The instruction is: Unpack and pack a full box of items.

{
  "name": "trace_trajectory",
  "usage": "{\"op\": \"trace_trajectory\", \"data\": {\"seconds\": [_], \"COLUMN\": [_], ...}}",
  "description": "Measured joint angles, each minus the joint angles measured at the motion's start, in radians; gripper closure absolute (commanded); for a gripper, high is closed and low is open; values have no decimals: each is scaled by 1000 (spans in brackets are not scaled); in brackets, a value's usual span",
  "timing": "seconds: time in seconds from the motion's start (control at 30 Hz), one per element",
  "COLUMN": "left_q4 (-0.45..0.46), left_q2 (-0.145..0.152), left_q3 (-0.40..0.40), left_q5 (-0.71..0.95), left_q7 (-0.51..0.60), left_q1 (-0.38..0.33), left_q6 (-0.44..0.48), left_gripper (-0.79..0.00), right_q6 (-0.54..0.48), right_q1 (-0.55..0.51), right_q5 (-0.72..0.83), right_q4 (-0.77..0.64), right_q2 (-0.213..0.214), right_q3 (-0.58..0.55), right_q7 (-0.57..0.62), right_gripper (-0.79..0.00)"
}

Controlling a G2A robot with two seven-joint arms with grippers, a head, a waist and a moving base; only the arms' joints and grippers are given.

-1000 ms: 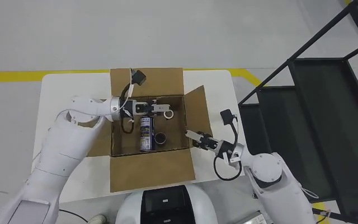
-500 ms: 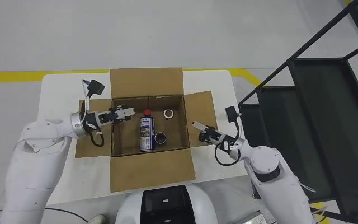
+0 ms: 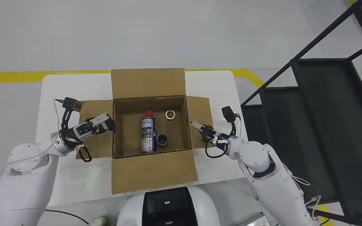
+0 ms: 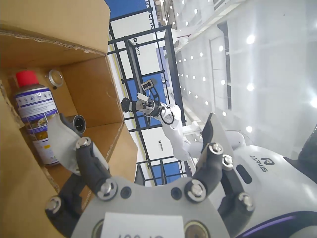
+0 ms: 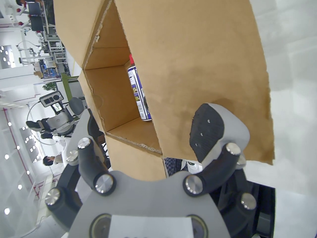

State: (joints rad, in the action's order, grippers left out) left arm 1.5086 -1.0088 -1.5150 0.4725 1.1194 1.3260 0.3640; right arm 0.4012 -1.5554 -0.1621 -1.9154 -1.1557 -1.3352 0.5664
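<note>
An open cardboard box (image 3: pixel 148 83) stands mid-table with its four flaps spread out. Inside lie a blue spray can (image 3: pixel 147 131) with a red cap, a metal ring (image 3: pixel 170 114) and a dark cylinder (image 3: pixel 162 138). My left gripper (image 3: pixel 106 121) hangs open over the left flap (image 3: pixel 93 144), just outside the box wall; in its own view the left gripper (image 4: pixel 138 137) frames the can (image 4: pixel 34 110), ring (image 4: pixel 55 77) and cylinder (image 4: pixel 77 122). My right gripper (image 3: pixel 196 125) is open over the right flap (image 3: pixel 201 110). The right gripper (image 5: pixel 148 134) has that flap (image 5: pixel 198 63) by its fingers, with the can (image 5: pixel 138 92) beyond.
The white table (image 3: pixel 59 90) shows bare strips left and right of the box. The front flap (image 3: pixel 153 168) reaches the near edge. A black metal stair frame (image 3: pixel 300 107) stands to the right of the table.
My left gripper pulled out of the box, from beside the ring to over the left flap. My right gripper moved a little toward the box, onto the right flap.
</note>
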Motion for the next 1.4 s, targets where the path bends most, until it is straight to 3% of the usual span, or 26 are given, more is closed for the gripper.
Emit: {"op": "trace_trajectory", "data": {"seconds": [0.17,0.43,0.63,0.83,1.07,1.27,1.4], "left_q4": [12,10,6,-3,-9,-9,-9], "left_q2": [1,2,4,5,4,4,4], "left_q3": [7,14,12,12,17,17,17], "left_q5": [-2,12,26,48,55,55,55], "left_q7": [3,16,18,31,39,39,39], "left_q1": [4,-6,-6,-3,-5,-4,-4], "left_q6": [9,23,39,66,71,71,71], "left_gripper": [-785,-785,-785,-785,-785,-785,-785], "right_q6": [70,-26,-31,74,259,302,302], "right_q1": [32,30,94,281,517,622,623], "right_q5": [-34,-88,-214,-365,-458,-449,-448], "right_q4": [-19,-130,-179,-93,86,204,206], "right_q2": [-2,1,-1,-28,-96,-144,-144], "right_q3": [37,57,156,360,588,686,687], "right_q7": [-1,-4,34,151,204,225,227], "right_gripper": [-785,-785,-785,-785,-785,-785,-785]}}
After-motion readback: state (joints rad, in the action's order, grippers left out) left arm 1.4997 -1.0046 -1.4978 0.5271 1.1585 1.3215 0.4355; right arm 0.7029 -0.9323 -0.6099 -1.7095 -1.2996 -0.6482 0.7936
